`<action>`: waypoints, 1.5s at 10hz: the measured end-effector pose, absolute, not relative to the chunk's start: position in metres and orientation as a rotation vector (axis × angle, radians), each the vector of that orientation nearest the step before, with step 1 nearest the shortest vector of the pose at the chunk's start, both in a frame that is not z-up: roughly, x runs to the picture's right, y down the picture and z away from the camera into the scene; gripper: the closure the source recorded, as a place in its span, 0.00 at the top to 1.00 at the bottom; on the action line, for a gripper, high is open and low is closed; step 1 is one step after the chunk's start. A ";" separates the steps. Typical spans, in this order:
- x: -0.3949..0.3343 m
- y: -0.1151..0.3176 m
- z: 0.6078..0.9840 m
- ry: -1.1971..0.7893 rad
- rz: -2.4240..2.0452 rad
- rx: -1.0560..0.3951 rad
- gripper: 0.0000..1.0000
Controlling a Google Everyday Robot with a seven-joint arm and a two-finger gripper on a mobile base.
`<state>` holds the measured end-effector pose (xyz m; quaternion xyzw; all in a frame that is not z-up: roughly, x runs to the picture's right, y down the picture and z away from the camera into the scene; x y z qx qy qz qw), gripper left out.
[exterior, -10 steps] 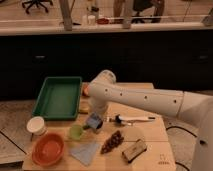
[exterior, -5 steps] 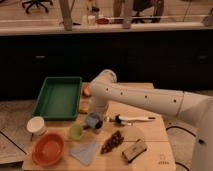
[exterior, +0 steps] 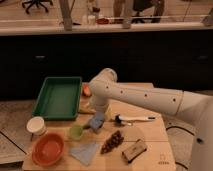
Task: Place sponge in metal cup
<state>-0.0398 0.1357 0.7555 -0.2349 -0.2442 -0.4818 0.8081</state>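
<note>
The sponge (exterior: 96,121), a blue-grey block, sits tilted on the wooden table (exterior: 150,132), just right of the lime-green cup (exterior: 76,131). My gripper (exterior: 99,111) hangs at the end of the white arm (exterior: 145,97), directly above the sponge and close to its top. The arm's wrist covers it from this side. The metal cup is hidden; I cannot make it out under or beside the sponge.
A green tray (exterior: 58,96) lies at the back left with an orange object (exterior: 86,90) beside it. Along the front are a white bowl (exterior: 36,125), a red bowl (exterior: 48,149), a pale blue cloth (exterior: 85,151), a bunch of dark grapes and a tan-and-black block (exterior: 134,150). A brush (exterior: 132,119) lies to the right.
</note>
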 end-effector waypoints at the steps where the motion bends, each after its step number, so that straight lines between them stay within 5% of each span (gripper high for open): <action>1: -0.039 0.134 0.756 -0.524 -1.027 -0.504 0.80; 15: -0.032 0.116 0.766 -0.544 -1.003 -0.546 0.80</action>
